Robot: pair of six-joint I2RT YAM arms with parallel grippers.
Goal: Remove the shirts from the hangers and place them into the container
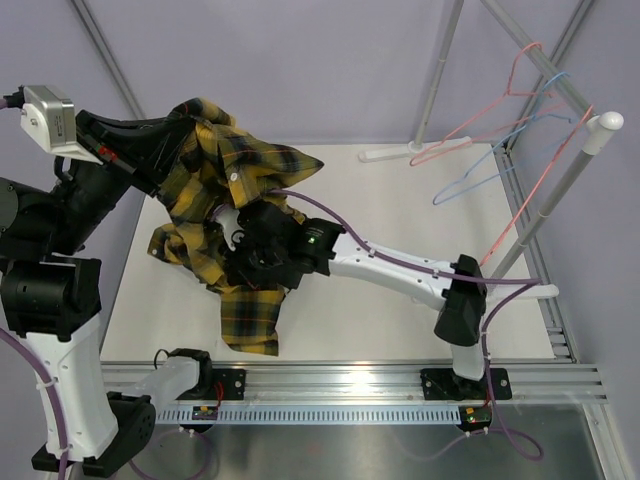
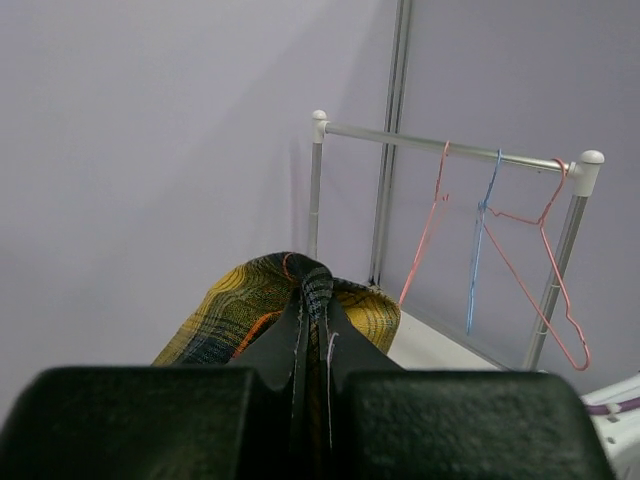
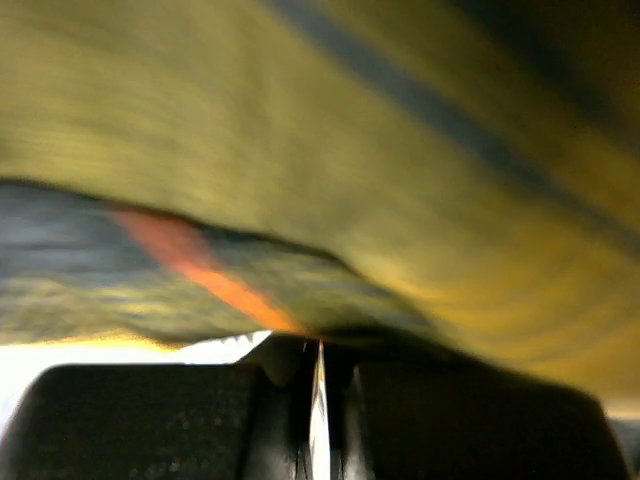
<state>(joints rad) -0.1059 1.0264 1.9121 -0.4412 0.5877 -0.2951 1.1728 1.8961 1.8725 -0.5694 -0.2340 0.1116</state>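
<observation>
Item 1, my right gripper (image 3: pixel 318 352): buried under blurred cloth, jaws together; whether fabric is caught I cannot tell
Item 2, my left gripper (image 2: pixel 315 300): clamped on a fold of the yellow-and-black plaid cloth shirt (image 2: pixel 240 305), raised over the white table (image 1: pixel 400 320), tail draping down
Item 3, thin pink and light blue wire hangers (image 2: pixel 482 215): hooked on the white metal rail (image 2: pixel 450 146)

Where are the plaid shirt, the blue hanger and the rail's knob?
plaid shirt (image 1: pixel 240 160), top view, upper bunched cloth.
blue hanger (image 2: pixel 477 262), left wrist view, wire below the hook.
knob (image 1: pixel 606 122), top view, round white top.
</observation>
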